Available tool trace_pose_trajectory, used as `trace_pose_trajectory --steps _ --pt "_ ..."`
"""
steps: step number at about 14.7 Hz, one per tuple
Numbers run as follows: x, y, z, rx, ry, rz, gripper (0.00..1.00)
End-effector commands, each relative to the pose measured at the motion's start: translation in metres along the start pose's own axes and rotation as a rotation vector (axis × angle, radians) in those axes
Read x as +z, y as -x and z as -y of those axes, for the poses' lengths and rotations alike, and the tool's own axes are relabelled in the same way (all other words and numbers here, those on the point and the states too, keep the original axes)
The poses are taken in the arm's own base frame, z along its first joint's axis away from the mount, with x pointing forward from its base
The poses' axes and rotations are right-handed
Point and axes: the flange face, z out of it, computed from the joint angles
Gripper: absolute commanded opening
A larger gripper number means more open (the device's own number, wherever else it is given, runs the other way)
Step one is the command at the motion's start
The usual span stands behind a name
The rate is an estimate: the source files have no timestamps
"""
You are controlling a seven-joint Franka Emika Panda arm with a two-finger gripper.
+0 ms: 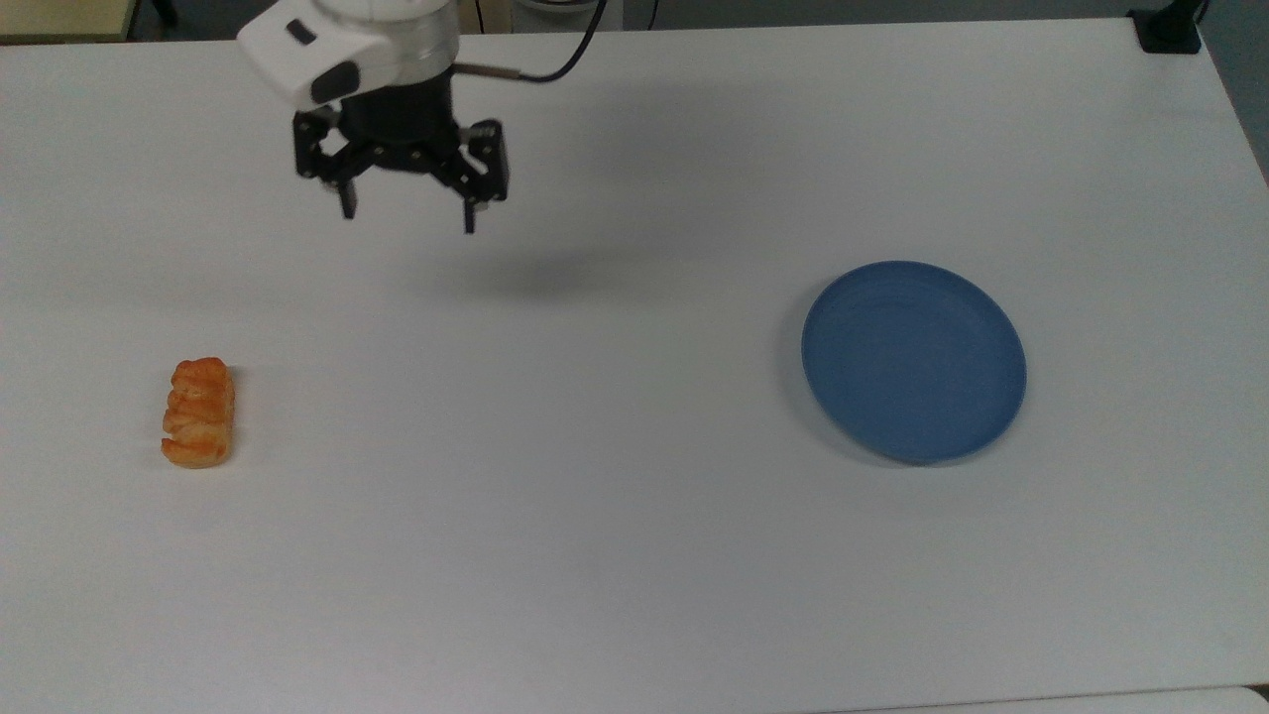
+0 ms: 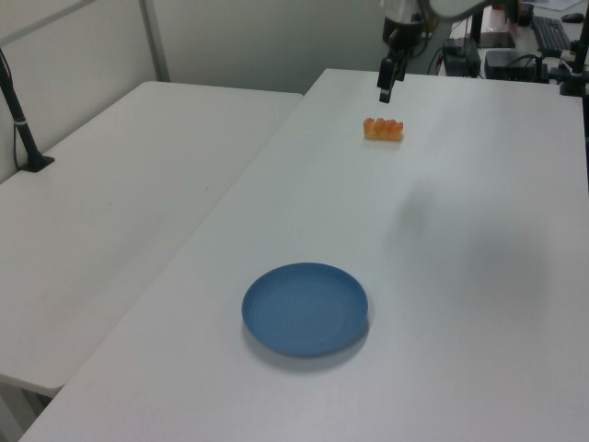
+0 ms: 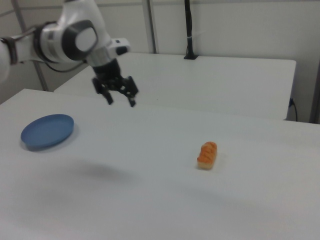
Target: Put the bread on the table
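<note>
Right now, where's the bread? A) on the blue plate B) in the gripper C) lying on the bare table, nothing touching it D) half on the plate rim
C: the bread lies alone on the white table, far from the blue plate, and the gripper hangs open above the table, away from it.

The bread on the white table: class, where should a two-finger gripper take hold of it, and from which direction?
Probably from above, closing across the narrow middle of the bread. It lies flat and oblong on the table, with both long sides free.
</note>
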Motion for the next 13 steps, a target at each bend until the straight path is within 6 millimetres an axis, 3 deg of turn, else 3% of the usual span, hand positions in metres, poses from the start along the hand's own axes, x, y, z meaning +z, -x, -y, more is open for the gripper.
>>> trace_pose_trajectory --steps 1,3,4,8,13 --pt "-0.051 0.048 0.043 -0.011 -0.080 0.088 1.00" --pt "-0.060 0.068 0.055 -0.029 -0.092 0.089 1.00" --pt "-0.063 0.080 0.048 -0.024 -0.090 0.097 1.00" --pt "-0.056 0.094 0.024 0.024 -0.108 0.161 1.00" --pt "-0.063 0.099 0.013 0.041 -0.107 0.202 1.00"
